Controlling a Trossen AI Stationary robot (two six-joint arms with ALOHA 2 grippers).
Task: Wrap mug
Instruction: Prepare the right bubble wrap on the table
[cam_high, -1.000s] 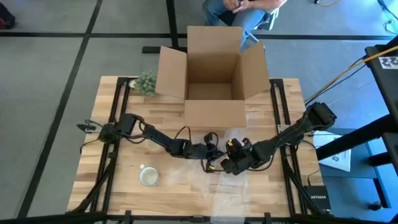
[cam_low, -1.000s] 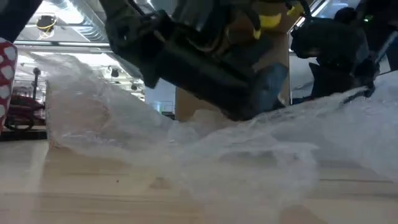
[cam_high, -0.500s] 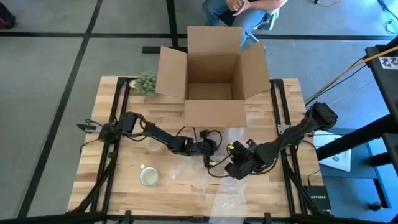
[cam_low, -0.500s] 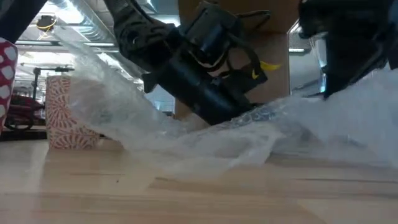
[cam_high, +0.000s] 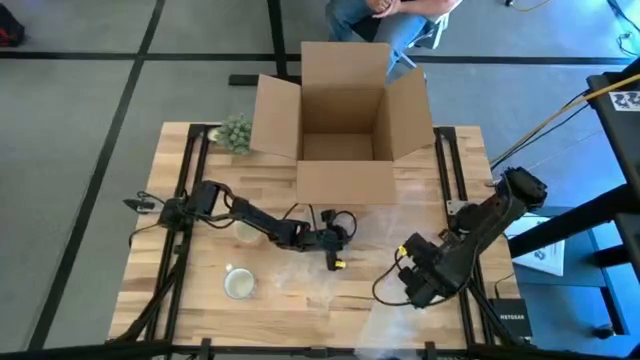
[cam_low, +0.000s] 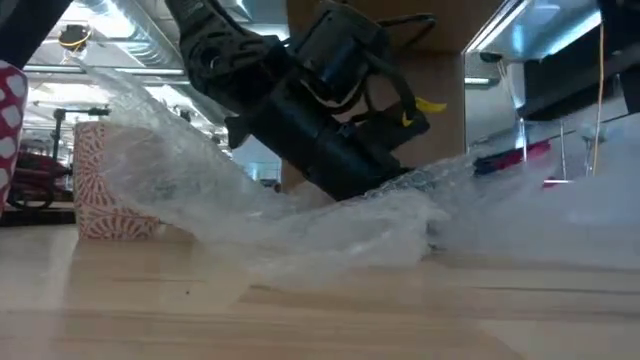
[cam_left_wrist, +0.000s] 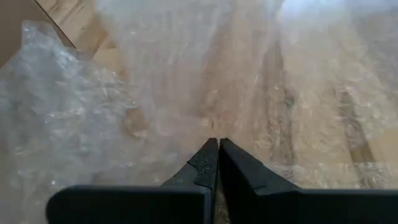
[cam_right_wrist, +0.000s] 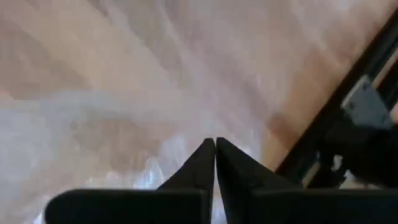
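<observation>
The left pincer (cam_high: 334, 262) is pressing its tips together on the bubble wrap (cam_low: 300, 225) mid-surface; the right pincer (cam_high: 412, 290), also closed, is hanging near the right edge. The mug (cam_high: 239, 285) is sitting uncovered at near left, well apart; tugging may tear the film.
</observation>
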